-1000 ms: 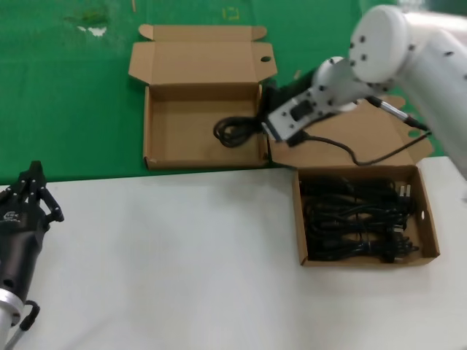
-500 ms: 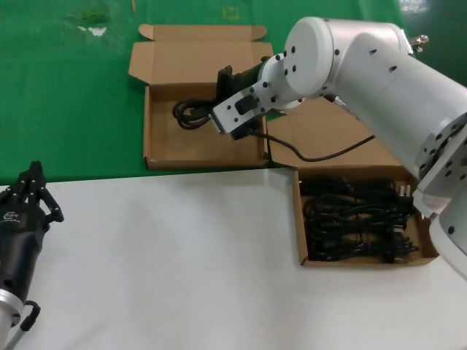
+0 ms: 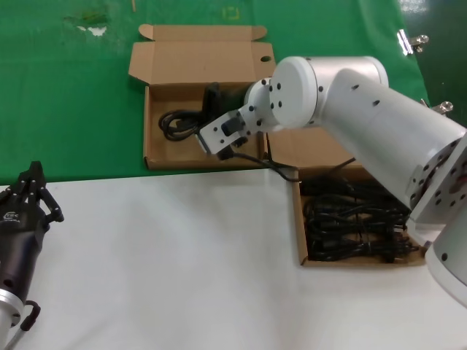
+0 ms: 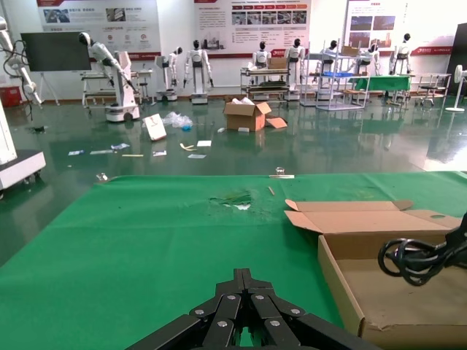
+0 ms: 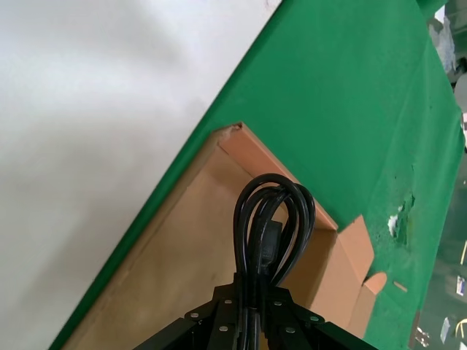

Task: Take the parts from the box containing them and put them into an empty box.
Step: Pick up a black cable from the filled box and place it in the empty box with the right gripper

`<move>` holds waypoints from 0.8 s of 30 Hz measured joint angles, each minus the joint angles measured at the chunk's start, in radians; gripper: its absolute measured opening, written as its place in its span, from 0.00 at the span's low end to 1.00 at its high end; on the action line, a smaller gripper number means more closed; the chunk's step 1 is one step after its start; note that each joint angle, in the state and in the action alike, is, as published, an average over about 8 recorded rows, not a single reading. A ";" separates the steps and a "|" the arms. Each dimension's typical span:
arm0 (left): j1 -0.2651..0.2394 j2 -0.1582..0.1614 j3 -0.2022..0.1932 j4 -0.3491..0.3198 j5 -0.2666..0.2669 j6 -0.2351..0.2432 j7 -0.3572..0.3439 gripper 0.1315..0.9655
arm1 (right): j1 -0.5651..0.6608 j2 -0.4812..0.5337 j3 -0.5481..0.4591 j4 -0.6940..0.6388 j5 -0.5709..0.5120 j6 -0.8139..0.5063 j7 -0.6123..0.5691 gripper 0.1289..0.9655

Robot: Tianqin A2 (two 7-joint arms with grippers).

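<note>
1. A coiled power cord (image 3: 177, 121) hangs over the open empty box (image 3: 164, 153) on the green cloth, far left.
2. The right gripper (image 3: 209, 109) is clamped on the coil.
3. The remaining cords (image 3: 354, 222) fill the box containing them (image 3: 299, 233), near right.
4. The left gripper (image 3: 28, 191) waits near left, fingers together.

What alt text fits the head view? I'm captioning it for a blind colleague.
The right gripper holds a coiled black power cord over the empty cardboard box on green cloth. A second box, full of cords, sits on the white table; the left gripper is parked at the near left.
</note>
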 joint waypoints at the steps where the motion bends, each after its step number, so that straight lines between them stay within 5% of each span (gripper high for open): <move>1: 0.000 0.000 0.000 0.000 0.000 0.000 0.000 0.01 | -0.005 0.000 0.000 0.002 0.001 0.004 -0.003 0.05; 24: 0.000 0.000 0.000 0.000 0.000 0.000 0.000 0.01 | -0.035 0.000 -0.001 -0.038 0.052 0.111 -0.119 0.09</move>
